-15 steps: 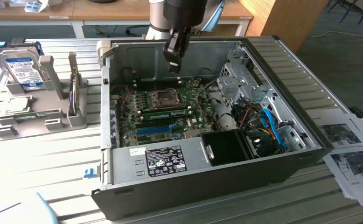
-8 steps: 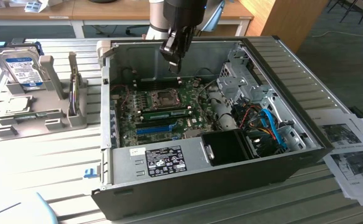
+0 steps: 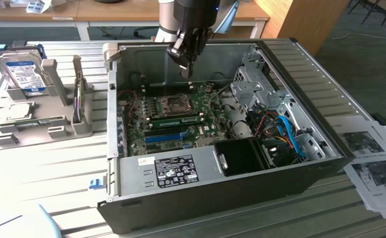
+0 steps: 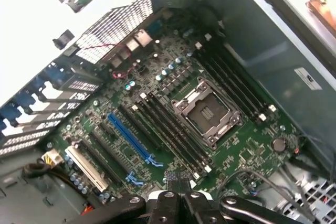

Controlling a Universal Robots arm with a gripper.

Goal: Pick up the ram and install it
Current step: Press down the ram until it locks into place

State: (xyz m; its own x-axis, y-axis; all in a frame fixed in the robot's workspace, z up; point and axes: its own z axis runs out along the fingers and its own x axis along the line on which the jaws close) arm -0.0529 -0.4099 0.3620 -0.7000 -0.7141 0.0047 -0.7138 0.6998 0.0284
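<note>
Our gripper (image 3: 187, 69) hangs over the open case (image 3: 325, 99), just above its rear wall and a little way above the board (image 3: 179, 124) that lies on the case floor. Its jaws are pinched together, and we see nothing between them. In the wrist view the closed gripper (image 4: 178, 182) looks straight down at the black memory slots (image 4: 173, 129) beside the empty socket (image 4: 207, 108), with the blue slot (image 4: 131, 137) just past them.

We take the ram (image 3: 79, 101) to be the thin greenish stick standing on edge in the grey holder (image 3: 40, 134), outside the case on the exterior view's left, next to the hard drive (image 3: 22, 74). It is well apart from the gripper, so by our reading it has not been picked up. We cannot make out its chips from here.

We judge the ram to be light and stiff but easily damaged: a thin board with small parts on both faces and fine contacts along one long edge. We would pinch it across its flat faces near the middle of the free long edge. That keeps the contacts untouched and the stick square to the jaws, since a tilted stick could jam or chip at a slot.
</note>
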